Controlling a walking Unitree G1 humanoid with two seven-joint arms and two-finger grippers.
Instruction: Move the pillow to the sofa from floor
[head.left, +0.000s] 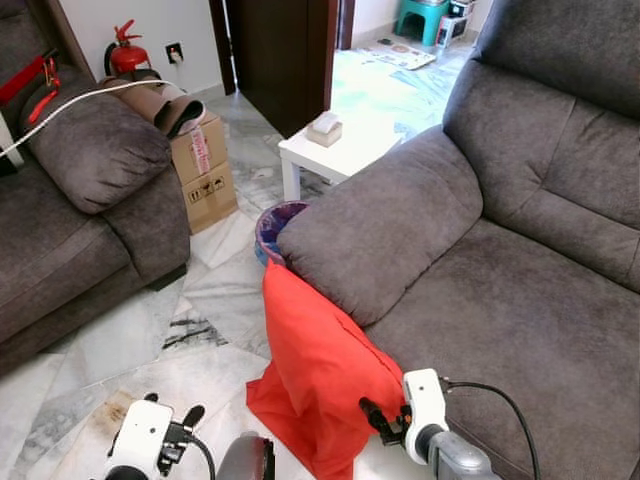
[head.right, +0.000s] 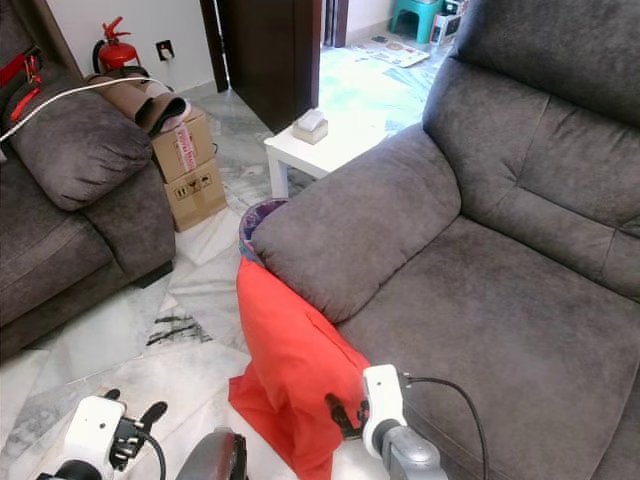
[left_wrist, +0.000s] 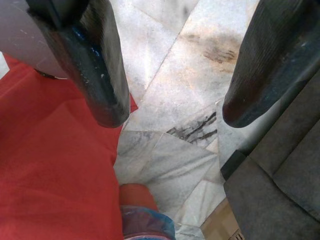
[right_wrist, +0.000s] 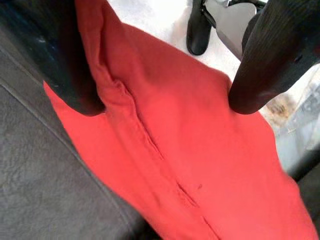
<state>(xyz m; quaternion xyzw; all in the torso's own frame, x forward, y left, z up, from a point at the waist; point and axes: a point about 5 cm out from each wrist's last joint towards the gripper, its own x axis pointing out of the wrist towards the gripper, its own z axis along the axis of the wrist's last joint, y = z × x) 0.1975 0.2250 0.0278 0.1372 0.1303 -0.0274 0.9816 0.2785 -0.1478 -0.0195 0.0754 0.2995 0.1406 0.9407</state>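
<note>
A red pillow (head.left: 318, 375) stands on its edge on the marble floor, leaning against the front of the grey sofa (head.left: 500, 300) on the right. My right gripper (head.left: 378, 418) is low beside the pillow's right edge, open, its fingers (right_wrist: 260, 60) straddling the red fabric (right_wrist: 175, 150) with a seam between them. My left gripper (head.left: 185, 428) hangs open at the lower left, a little left of the pillow; its fingers (left_wrist: 95, 75) frame bare floor with red cloth (left_wrist: 55, 170) to one side.
A second grey sofa (head.left: 70, 210) stands at the left with a white cable over it. Behind the pillow sit a bin with a blue liner (head.left: 272, 225), a cardboard box (head.left: 205, 170) and a small white table (head.left: 335, 150). A fire extinguisher (head.left: 125, 55) stands by the wall.
</note>
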